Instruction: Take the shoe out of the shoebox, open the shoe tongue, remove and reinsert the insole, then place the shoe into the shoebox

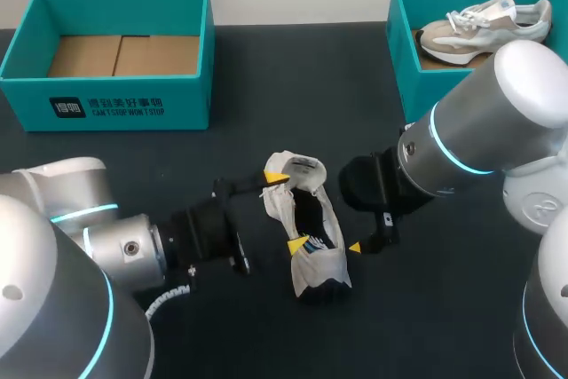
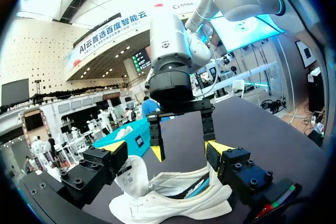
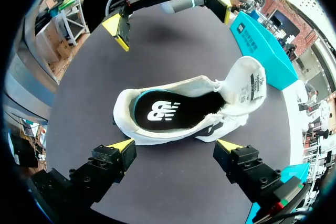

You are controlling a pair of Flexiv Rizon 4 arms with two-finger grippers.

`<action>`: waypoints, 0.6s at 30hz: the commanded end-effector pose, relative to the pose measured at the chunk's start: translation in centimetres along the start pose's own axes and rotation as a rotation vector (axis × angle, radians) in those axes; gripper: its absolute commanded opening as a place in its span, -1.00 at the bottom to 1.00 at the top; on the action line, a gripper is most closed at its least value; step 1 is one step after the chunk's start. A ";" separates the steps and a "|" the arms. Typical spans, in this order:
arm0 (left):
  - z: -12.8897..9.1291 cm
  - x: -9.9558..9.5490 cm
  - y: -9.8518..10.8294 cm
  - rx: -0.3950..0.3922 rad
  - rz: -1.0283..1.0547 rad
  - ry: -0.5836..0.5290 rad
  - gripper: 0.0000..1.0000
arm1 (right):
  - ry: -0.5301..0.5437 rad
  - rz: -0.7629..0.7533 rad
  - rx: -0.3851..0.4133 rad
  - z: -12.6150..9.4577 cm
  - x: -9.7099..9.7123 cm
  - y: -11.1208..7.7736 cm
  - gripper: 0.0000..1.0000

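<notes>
A white shoe (image 1: 306, 224) stands on its sole in the middle of the dark table, its tongue (image 1: 297, 169) folded back and the black insole (image 3: 168, 109) showing inside. My left gripper (image 1: 287, 211) is open just left of it, one yellow tip by the tongue and one by the shoe's side. In the left wrist view the shoe (image 2: 173, 198) lies under the open fingers (image 2: 113, 145). My right gripper (image 3: 174, 145) is open too, and the shoe (image 3: 184, 111) lies just ahead of its tips without touching them. In the head view only one right fingertip (image 1: 355, 247) shows.
An empty teal shoebox (image 1: 106, 95) with a cardboard floor stands at the back left. A second teal shoebox (image 1: 404, 42) at the back right holds another pale shoe (image 1: 484, 28). Bare table (image 1: 266, 86) lies between the boxes and in front of the shoe.
</notes>
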State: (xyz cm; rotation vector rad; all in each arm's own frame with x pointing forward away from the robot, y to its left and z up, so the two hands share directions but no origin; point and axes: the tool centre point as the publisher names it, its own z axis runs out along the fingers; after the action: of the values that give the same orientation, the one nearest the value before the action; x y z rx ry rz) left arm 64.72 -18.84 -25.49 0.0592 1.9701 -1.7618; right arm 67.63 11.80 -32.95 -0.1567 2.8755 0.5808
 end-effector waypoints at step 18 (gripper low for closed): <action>0.7 -2.5 -3.1 -0.214 -0.181 -0.161 1.00 | -0.003 0.000 -0.001 0.0 0.1 0.0 1.00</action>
State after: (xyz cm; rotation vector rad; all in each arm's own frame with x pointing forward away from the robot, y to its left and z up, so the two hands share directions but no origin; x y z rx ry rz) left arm 67.06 -19.41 -23.31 -0.1231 1.9978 -1.7903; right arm 67.63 11.80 -32.95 -0.1568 2.8755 0.5808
